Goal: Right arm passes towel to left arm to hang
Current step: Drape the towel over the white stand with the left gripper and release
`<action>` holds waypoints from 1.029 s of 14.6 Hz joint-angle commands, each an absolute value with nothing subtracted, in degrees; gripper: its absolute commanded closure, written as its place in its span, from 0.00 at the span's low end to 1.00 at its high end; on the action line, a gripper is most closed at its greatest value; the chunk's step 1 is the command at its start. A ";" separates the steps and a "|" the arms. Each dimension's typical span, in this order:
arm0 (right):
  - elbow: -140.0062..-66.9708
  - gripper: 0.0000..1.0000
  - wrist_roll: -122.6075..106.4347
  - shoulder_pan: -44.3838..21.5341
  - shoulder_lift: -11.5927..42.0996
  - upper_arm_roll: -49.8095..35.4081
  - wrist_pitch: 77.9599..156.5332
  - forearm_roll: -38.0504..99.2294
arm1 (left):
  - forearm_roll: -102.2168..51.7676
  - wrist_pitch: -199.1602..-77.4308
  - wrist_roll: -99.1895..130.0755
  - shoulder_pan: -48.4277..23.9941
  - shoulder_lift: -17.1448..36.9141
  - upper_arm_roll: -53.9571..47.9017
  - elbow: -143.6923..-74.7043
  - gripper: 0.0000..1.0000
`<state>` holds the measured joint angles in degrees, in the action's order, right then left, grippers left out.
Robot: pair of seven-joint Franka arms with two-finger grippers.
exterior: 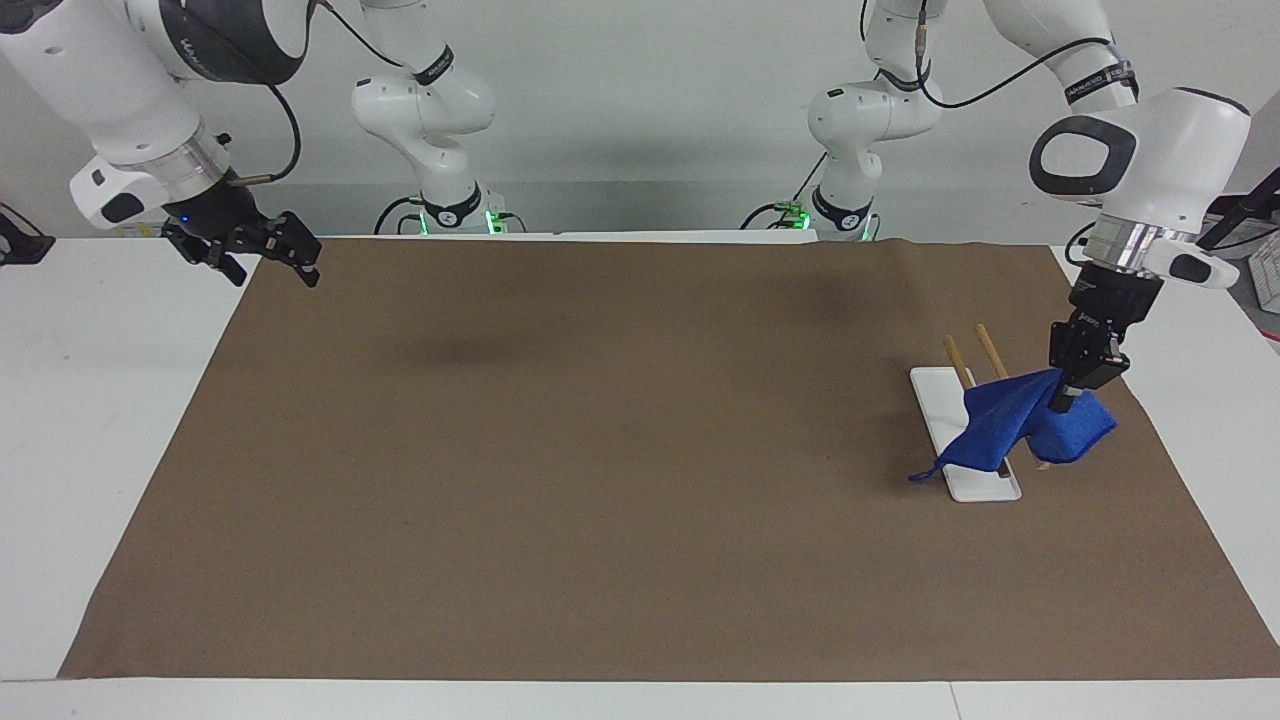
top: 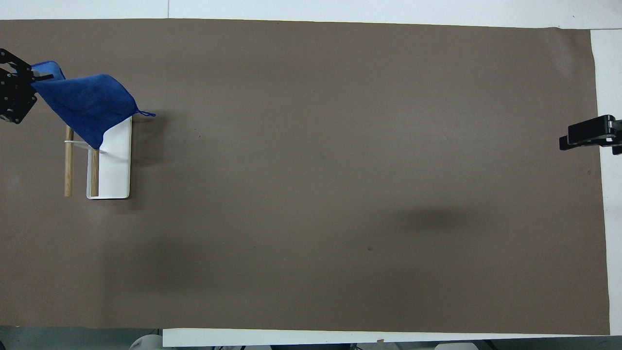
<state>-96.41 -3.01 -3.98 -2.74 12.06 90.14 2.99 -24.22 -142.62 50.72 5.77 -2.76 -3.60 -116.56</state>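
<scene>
Here, small royal-blue terry towel [exterior: 1000, 430] with corner loop, draped in folds over the white-based wooden-rail rack [exterior: 962, 432], left end effector [exterior: 1066, 397] pinching its upper edge, right end effector [exterior: 262, 262] spread, waiting well apart from the rack.

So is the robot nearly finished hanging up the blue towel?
Nearly. The handover looks done: the left gripper is shut on the small blue terry towel, draping it over the wooden-railed white rack. The open right gripper waits aside. Letting go remains.
</scene>
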 commanded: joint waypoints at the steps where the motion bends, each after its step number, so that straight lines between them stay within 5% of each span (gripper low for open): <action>1: -96.50 0.00 -3.34 -4.04 -3.34 11.95 89.38 2.29 | -24.70 -143.96 47.38 6.94 -1.85 -3.78 -115.84 0.99; 15: -96.59 0.00 -3.25 -3.60 -3.34 11.95 89.30 2.29 | -24.61 -144.14 55.46 13.44 -7.03 -3.52 -127.00 0.96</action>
<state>-96.42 -3.01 -3.92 -2.74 12.09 90.11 2.99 -24.22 -143.05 55.48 12.50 -4.49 -3.28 -123.79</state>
